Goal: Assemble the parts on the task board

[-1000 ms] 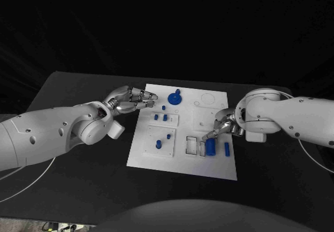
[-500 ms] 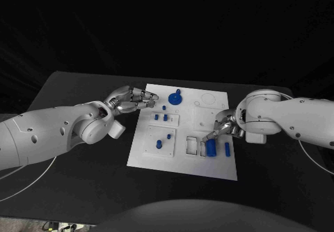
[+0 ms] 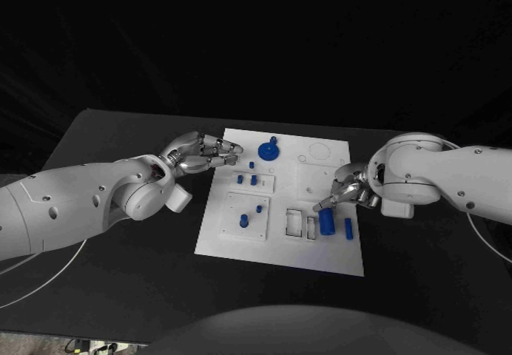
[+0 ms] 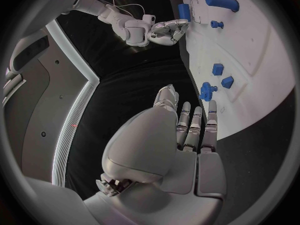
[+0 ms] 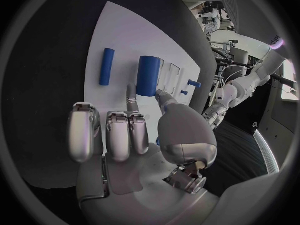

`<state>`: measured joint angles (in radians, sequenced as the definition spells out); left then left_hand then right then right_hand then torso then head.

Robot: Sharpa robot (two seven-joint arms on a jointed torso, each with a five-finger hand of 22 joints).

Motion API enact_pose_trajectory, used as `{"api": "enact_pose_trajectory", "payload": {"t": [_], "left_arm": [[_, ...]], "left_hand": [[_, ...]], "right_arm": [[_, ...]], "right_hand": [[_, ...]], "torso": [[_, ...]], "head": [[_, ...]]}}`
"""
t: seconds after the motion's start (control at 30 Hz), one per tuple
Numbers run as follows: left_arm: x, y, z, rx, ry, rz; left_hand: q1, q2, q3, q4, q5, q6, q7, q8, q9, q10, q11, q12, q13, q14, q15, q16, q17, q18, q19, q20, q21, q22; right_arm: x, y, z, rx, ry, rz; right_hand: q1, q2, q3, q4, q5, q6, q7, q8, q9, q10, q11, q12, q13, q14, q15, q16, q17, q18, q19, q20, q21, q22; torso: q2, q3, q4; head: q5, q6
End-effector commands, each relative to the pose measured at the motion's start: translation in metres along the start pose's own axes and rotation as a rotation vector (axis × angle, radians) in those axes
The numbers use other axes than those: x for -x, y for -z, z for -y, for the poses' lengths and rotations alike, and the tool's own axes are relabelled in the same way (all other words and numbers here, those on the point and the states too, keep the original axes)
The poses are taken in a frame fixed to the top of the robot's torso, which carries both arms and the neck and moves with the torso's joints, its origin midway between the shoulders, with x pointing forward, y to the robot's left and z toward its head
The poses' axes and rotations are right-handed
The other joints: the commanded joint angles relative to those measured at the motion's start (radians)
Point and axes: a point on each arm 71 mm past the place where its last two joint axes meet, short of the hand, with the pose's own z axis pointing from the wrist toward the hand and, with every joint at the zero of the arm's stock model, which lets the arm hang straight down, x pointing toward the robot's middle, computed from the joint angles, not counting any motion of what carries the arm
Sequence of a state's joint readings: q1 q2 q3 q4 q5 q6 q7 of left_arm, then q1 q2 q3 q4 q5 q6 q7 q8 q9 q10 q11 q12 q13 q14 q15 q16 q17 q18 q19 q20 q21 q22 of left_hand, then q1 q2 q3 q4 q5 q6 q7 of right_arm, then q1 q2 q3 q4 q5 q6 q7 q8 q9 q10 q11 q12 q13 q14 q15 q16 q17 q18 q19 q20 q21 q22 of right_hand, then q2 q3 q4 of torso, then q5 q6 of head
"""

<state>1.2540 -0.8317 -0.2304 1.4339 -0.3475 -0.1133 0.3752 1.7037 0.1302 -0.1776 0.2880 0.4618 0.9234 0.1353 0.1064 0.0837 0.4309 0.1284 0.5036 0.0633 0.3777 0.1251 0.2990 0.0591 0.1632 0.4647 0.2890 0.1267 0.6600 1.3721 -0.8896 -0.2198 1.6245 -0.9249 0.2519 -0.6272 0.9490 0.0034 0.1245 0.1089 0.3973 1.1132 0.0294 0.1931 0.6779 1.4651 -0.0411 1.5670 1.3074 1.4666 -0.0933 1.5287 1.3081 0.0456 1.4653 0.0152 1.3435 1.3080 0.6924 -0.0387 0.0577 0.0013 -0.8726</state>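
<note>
A thick blue cylinder (image 3: 326, 221) is pinched between thumb and fingertip of the right hand (image 3: 347, 189) near the task board (image 3: 280, 245)'s right edge, shifted rightward from a second ago. The left hand (image 3: 200, 155), fingers curled loosely and holding nothing, is poised at the board's far-left corner.

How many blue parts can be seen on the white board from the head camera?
8, though the hands may hide more: a wheel, one peg, a pair, two mid-board, a block, a rod.
</note>
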Motion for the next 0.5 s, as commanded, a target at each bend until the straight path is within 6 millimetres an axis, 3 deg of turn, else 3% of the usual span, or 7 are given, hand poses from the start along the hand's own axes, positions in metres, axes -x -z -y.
{"api": "enact_pose_trajectory", "payload": {"t": [0.03, 0.13, 0.33, 0.5], "left_arm": [[-0.002, -0.001, 0.001, -0.003, 0.011, -0.017], [-0.002, -0.002, 0.0, -0.002, 0.01, -0.018], [-0.004, -0.003, 0.0, 0.0, 0.012, -0.025], [-0.004, -0.004, 0.0, 0.008, 0.013, -0.03]], "left_hand": [[0.002, -0.002, -0.002, 0.001, 0.001, 0.007, 0.002, 0.007, 0.001, 0.004, -0.001, 0.003, 0.001, 0.006, 0.0, 0.003, 0.001, -0.015, 0.009, 0.001, 0.005, -0.001], [0.002, -0.002, -0.002, 0.001, 0.001, 0.007, 0.002, 0.007, 0.001, 0.004, -0.001, 0.003, 0.001, 0.006, 0.0, 0.003, 0.001, -0.015, 0.009, 0.001, 0.005, -0.001], [0.002, -0.002, -0.002, 0.001, 0.001, 0.007, 0.002, 0.007, 0.001, 0.004, -0.001, 0.003, 0.001, 0.006, 0.0, 0.003, 0.001, -0.015, 0.009, 0.001, 0.005, -0.001], [0.002, -0.002, -0.002, 0.001, 0.001, 0.007, 0.002, 0.007, 0.001, 0.004, 0.0, 0.003, 0.001, 0.006, 0.001, 0.003, 0.001, -0.015, 0.009, 0.001, 0.005, -0.001]], "right_arm": [[0.004, 0.006, -0.004, 0.018, -0.025, 0.012], [0.007, 0.01, -0.006, 0.026, -0.027, 0.018], [0.009, 0.011, -0.012, 0.039, -0.041, 0.003], [0.01, 0.008, -0.016, 0.05, -0.075, -0.038]], "right_hand": [[0.012, 0.0, 0.004, -0.005, 0.004, -0.005, -0.003, 0.005, 0.005, 0.106, -0.006, 0.004, 0.263, 0.086, -0.01, -0.004, 0.186, 0.008, 0.01, -0.005, -0.003, 0.191], [0.012, 0.0, 0.005, -0.006, 0.005, -0.005, -0.004, 0.007, 0.01, 0.106, -0.006, 0.004, 0.263, 0.087, -0.01, -0.003, 0.187, 0.007, 0.011, -0.005, -0.002, 0.191], [0.012, 0.0, 0.007, -0.007, 0.006, -0.005, -0.005, 0.008, 0.014, 0.106, -0.007, 0.004, 0.263, 0.086, -0.01, -0.004, 0.186, 0.008, 0.01, -0.005, -0.004, 0.191], [0.012, 0.001, 0.008, -0.007, 0.006, -0.006, -0.005, 0.009, 0.017, 0.106, -0.007, 0.004, 0.263, 0.086, -0.011, -0.003, 0.186, 0.008, 0.01, -0.005, -0.004, 0.191]], "torso": [[0.0, -0.0015, -0.0011], [-0.001, -0.0019, -0.0002], [0.001, 0.0008, 0.0012], [0.001, -0.0002, 0.0001]], "head": [[-0.004, 0.0], [-0.006, 0.0], [-0.006, 0.0], [-0.009, 0.0]]}}
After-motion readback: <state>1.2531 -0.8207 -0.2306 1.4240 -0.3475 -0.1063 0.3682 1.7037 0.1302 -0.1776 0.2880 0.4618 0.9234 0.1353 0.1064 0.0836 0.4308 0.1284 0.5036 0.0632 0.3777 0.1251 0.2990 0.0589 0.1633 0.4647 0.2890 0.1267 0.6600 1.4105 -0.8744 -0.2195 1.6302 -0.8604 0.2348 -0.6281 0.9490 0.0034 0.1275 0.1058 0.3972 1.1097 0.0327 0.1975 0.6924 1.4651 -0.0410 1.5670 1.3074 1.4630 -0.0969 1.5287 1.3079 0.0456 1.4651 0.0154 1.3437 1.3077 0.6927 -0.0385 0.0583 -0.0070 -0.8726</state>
